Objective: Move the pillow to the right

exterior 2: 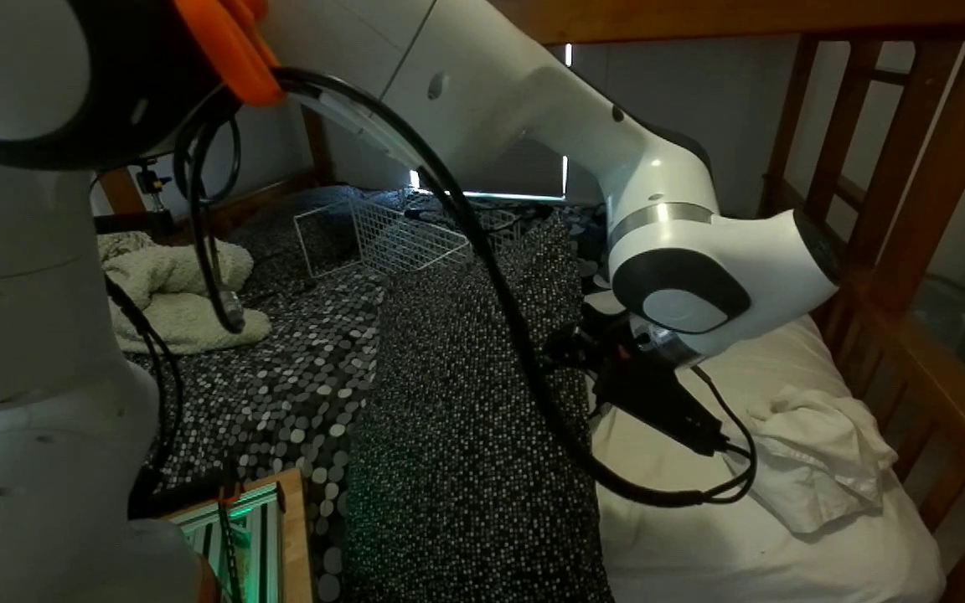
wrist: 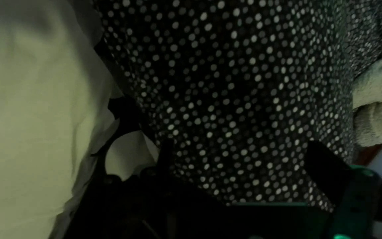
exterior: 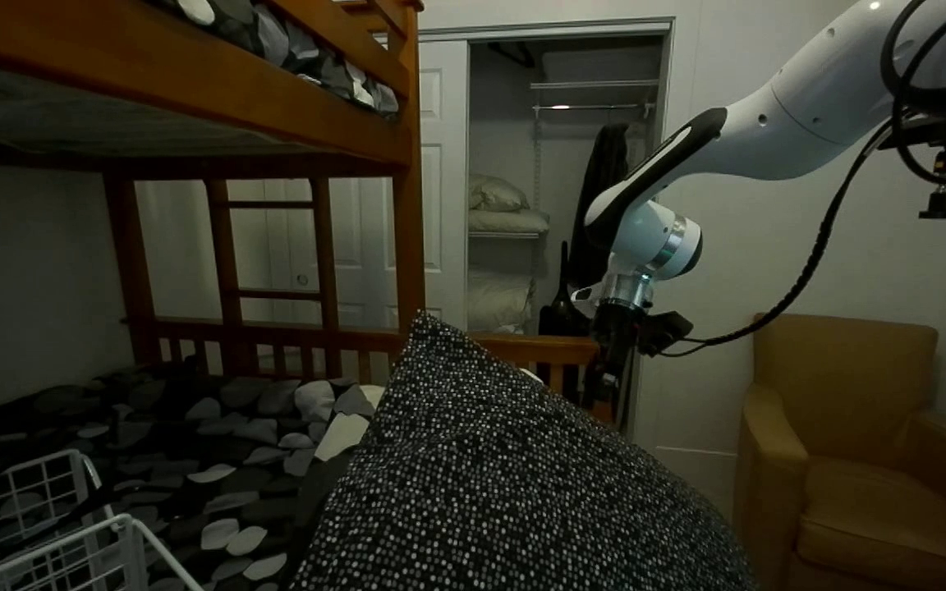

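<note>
Both jaws of the gripper (wrist: 240, 145) stand apart, contact with the pillow (wrist: 227, 79) unconfirmed; gather a deep fold before closing.

Exterior views: both dim, colours muted.
Wrist view: darkest, slightly soft.
Light slits (exterior 2: 491, 196): blown-out white, beyond the claw (wrist: 240, 147) in an exterior view.
Metal frame (exterior 2: 269, 540): glowing green, lower left of the claw in that view.
Closet rod (exterior: 596, 107): small glint, above the claw in an exterior view.
Fingers (wrist: 325, 166): near-black, edges murky.
Pillow (wrist: 230, 93): pale speckles slightly blurred beyond the claw.
Sheet (wrist: 28, 132): yellowish, left of the claw, shadowed toward the pillow.
</note>
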